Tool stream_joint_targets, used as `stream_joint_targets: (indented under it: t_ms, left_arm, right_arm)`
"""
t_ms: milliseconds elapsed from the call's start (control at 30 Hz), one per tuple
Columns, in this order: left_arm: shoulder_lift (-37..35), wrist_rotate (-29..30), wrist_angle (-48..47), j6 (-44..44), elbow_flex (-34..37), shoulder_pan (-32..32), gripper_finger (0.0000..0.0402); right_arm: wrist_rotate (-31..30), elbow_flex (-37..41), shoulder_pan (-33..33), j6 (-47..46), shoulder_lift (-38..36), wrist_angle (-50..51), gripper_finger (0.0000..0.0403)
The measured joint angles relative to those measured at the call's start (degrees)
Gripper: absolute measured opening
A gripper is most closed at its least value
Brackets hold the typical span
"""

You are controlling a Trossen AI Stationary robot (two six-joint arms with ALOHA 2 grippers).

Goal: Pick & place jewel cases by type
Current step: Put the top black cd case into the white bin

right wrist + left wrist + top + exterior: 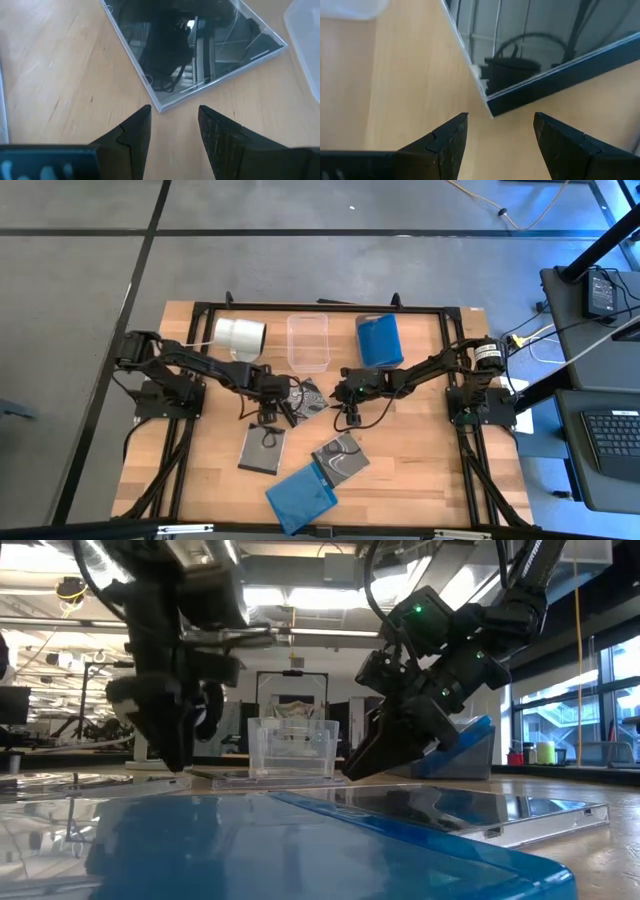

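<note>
A wooden tabletop [410, 480] is seen from above. At its far edge a clear bin [308, 340] is flanked by a white cylinder [240, 334] and a blue-filled bin [379, 340]. Two dark arms are reached toward the centre, where a dark jewel case [312, 395] lies between the left gripper [280, 412] and the right gripper [347, 412]; both sets of jaws are held released, a case corner just ahead of each. Nearer the front, two dark swirl-marked cases [263, 448] [340, 456] and a blue case [301, 496] are laid flat.
</note>
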State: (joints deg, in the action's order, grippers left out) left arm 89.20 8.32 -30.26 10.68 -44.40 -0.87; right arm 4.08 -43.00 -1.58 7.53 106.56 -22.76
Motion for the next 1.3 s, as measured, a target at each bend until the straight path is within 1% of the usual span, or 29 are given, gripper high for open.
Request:
stream_joint_targets:
  t_ms: [167, 267, 467, 633, 833, 1000, 1300]
  left_arm:
    - [3.54, -2.08, 0.16, 0.06, -0.28, 1.29, 0.0223]
    - [4.38, -3.56, -0.04, -0.07, -0.35, 2.10, 0.0223]
    - [4.12, -4.02, 1.81, -2.14, -0.11, 2.59, 0.0223]
    - [4.37, -4.01, 6.11, -5.40, 0.01, 2.59, 0.0223]
    - [4.60, -5.24, 10.66, -5.93, 0.15, 2.65, 0.0223]
    - [4.60, -5.42, 11.59, -5.93, 0.17, 2.56, 0.0223]
    - [4.35, -5.42, 11.95, -6.15, 0.17, 2.15, 0.0223]
  right_arm:
    - [0.76, 0.00, 0.00, 0.01, 0.00, 0.74, 0.0168]
    - [1.98, 0.02, 0.00, 0.08, 0.00, 1.67, 0.0168]
    - [2.03, 0.02, 0.00, 0.20, -0.02, 2.62, 0.0168]
    - [2.05, 0.00, 0.00, -0.04, -0.02, 2.78, 0.0168]
    - [2.05, 0.00, 0.00, -0.43, -0.02, 2.88, 0.0168]
    - [2.02, 0.00, 0.00, -2.31, -0.07, 3.20, 0.0168]
    - [1.16, 0.00, 0.00, -2.47, -0.11, 3.56, 0.0168]
